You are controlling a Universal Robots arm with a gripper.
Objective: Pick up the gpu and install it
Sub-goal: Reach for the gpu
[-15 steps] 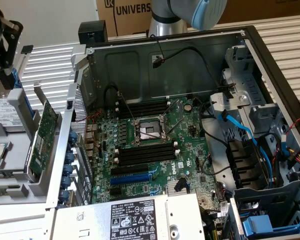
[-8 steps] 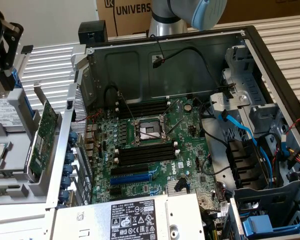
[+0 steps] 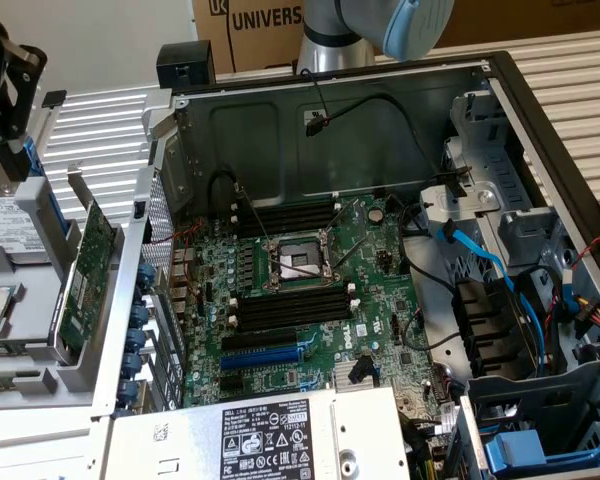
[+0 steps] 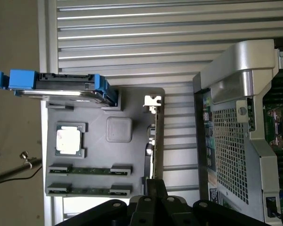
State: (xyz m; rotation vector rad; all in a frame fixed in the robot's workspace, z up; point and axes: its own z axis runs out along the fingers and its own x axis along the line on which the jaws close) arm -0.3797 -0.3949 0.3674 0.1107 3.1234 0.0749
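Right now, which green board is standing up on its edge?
The gpu, standing in the grey holder outside the case; the big motherboard lies flat inside it.

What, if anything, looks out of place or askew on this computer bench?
Nothing looks damaged or spilled. The graphics card stands on edge in the grey tray, leaning a little in the exterior view, apparently just how its slot holds it.

The gpu [image 3: 88,268] is a thin green circuit board with a silver end bracket at its upper end. It stands on edge, leaning slightly, slotted into the grey parts tray [image 3: 78,375] along the tray's side toward the exterior view's right.
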